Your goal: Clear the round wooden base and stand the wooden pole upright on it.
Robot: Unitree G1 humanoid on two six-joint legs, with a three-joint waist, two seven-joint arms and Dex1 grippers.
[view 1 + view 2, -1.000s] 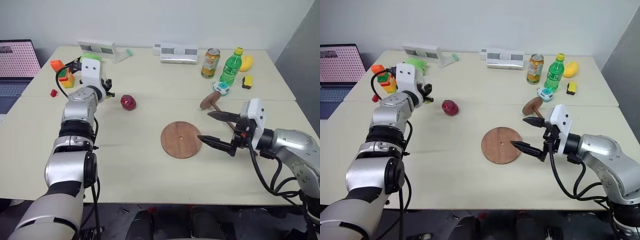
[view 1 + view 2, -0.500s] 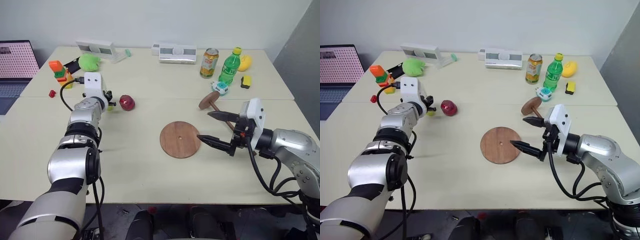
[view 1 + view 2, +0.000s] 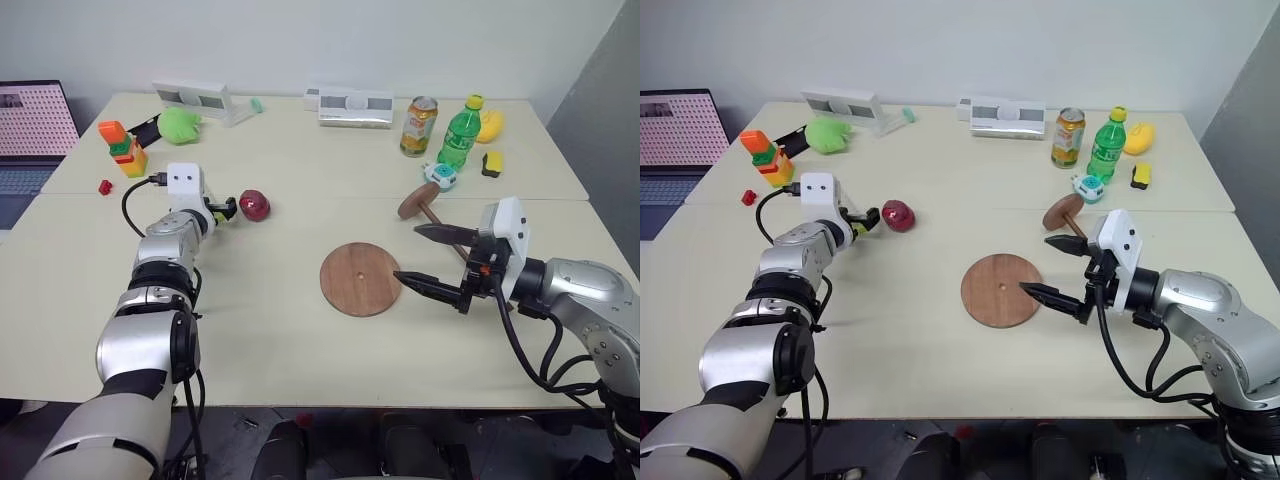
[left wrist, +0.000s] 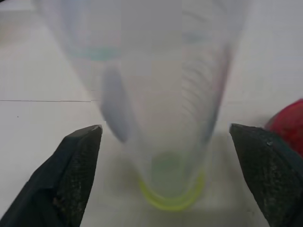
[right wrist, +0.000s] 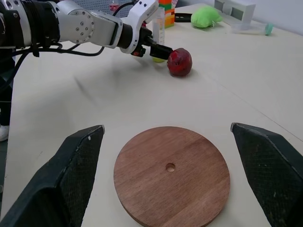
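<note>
Base: I see the base [image 3: 361, 279] lying flat on the table [image 3: 300, 340], nothing on it, its centre hole showing.
Pole: the pole [image 3: 432, 212] lies tilted on the table beyond my right claw, its disc end resting toward the back, well apart from the base.
Left claw: my left claw [image 3: 866, 217] sits low over the table's left side with its fingers [image 4: 78, 170] spread wide. A clear tube [image 4: 165, 109] with a yellow-green bottom rim stands between them; I see gaps on both sides, so nothing is gripped.
Red ball: a dark red ball [image 3: 254, 205] rests just beside the left claw's tip, on its right.
Right claw: my right claw [image 3: 428, 256] hangs just right of the base with its two fingers standing wide apart, holding nothing. One fingertip reaches the base's right edge in the head view; I cannot tell if it touches.
Back of table: can [image 3: 420, 126], green bottle [image 3: 460, 133], a yellow thing [image 3: 491, 125] and a white box [image 3: 356, 105] stand along the far edge.
Left corner: a green lump [image 3: 180, 124] and stacked coloured blocks [image 3: 123, 147] sit behind the left arm; a laptop [image 3: 30, 130] is off the table's left.
</note>
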